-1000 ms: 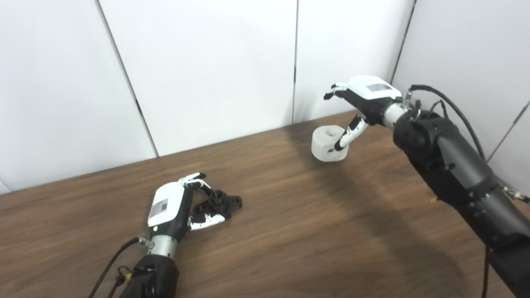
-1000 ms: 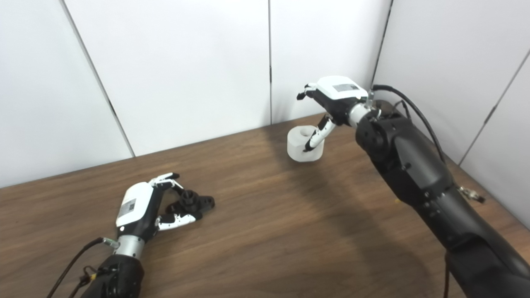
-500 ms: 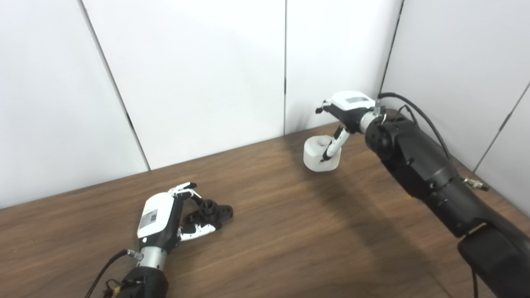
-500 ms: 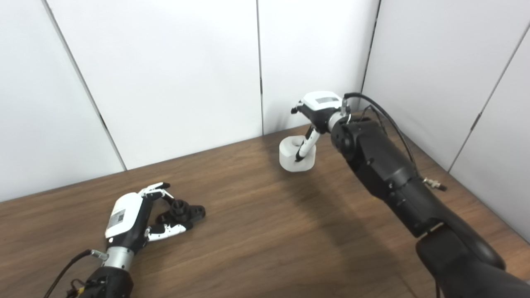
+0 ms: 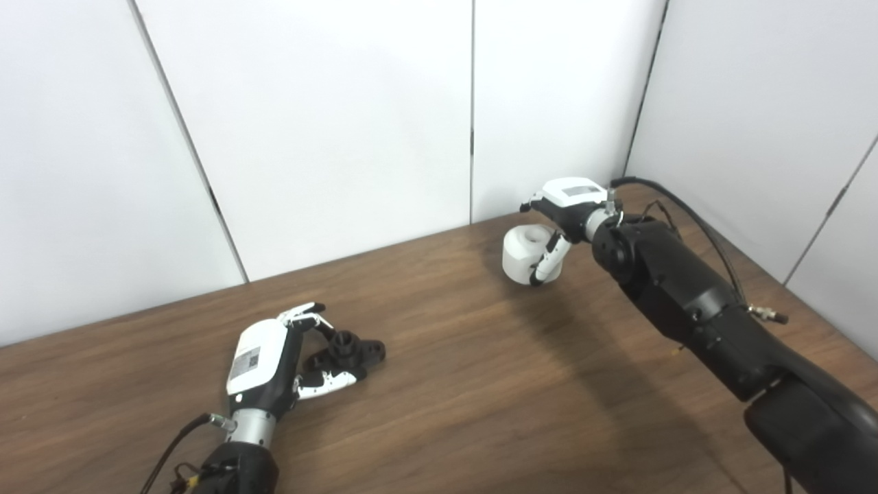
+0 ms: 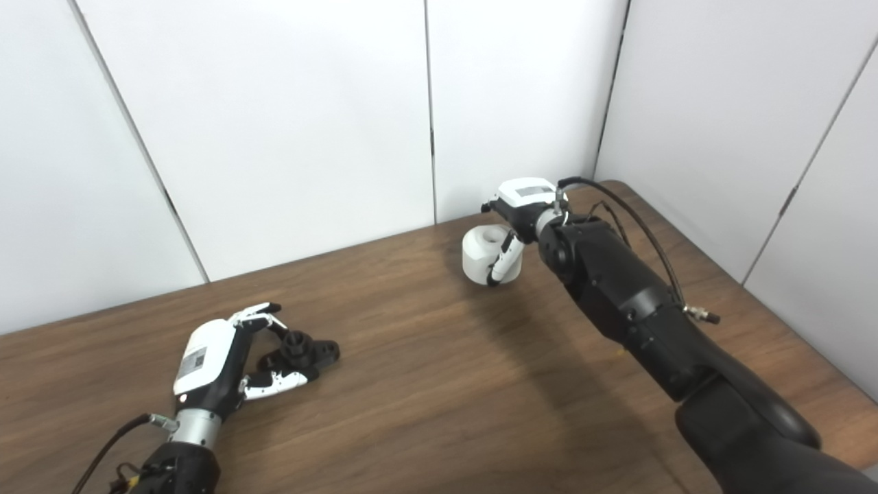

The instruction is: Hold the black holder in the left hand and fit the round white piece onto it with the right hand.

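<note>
The black holder lies on the wooden table at the front left. My left hand rests beside it, fingers behind it and thumb in front, cupped round it but not closed. The round white piece, a thick cylinder with a hole in its top, is at the back right near the wall corner. My right hand is open over it, fingers over its far side and thumb across its front. The piece is upright. It also shows in the right eye view.
White wall panels close the table off at the back and on the right. A black cable runs along my right forearm. Bare wood lies between the two hands.
The camera shifted early on. My right hand has come down over the white piece and its thumb has curled round the front; the piece has stayed upright. My left hand and the holder have not moved.
</note>
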Motion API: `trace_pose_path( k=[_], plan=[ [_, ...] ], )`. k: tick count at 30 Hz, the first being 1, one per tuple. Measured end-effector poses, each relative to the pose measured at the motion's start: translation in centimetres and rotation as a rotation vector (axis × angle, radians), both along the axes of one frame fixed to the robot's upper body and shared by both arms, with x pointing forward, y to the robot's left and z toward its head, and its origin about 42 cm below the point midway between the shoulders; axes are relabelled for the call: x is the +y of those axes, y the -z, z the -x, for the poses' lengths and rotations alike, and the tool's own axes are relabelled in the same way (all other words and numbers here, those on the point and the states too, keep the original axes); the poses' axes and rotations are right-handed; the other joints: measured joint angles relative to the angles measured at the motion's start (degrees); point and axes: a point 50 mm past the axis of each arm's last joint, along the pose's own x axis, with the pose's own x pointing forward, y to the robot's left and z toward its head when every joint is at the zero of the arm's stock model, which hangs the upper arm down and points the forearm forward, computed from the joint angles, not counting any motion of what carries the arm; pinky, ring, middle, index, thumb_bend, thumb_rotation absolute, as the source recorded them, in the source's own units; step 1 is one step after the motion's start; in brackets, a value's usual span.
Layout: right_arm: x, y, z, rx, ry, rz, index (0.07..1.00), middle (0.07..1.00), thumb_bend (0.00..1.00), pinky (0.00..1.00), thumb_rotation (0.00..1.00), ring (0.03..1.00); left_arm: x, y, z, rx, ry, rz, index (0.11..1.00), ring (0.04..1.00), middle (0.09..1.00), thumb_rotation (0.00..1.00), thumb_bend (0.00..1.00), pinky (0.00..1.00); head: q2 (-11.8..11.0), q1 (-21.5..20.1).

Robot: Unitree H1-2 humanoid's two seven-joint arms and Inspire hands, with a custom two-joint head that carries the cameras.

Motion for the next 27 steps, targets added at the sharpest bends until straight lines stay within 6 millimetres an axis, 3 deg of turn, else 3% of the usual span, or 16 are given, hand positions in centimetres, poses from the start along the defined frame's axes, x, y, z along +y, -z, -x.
trace_pose_path(
  k=[11, 18, 27],
  plan=[
    [1.1, 1.2, -0.2, 0.051, -0.027, 0.024, 0.836, 0.934, 0.97, 0.88, 0.33, 0.937, 0.0, -0.1, 0.1, -0.002, 0.004, -0.002, 0.477, 0.832, 0.816, 0.08, 0.52, 0.78, 0.44, -0.18],
    [1.1, 1.2, -0.2, 0.051, -0.03, 0.023, 0.741, 0.901, 0.94, 0.89, 0.31, 0.926, 0.0, -0.1, 0.1, 0.001, 0.005, -0.002, 0.477, 0.833, 0.817, 0.08, 0.52, 0.78, 1.05, -0.09],
    [1.2, 1.2, -0.2, 0.043, -0.059, 0.031, 0.735, 0.887, 0.94, 0.88, 0.31, 0.91, 0.1, -0.1, 0.1, 0.001, 0.008, -0.002, 0.477, 0.832, 0.817, 0.08, 0.52, 0.77, 1.41, -0.26]
  ],
)
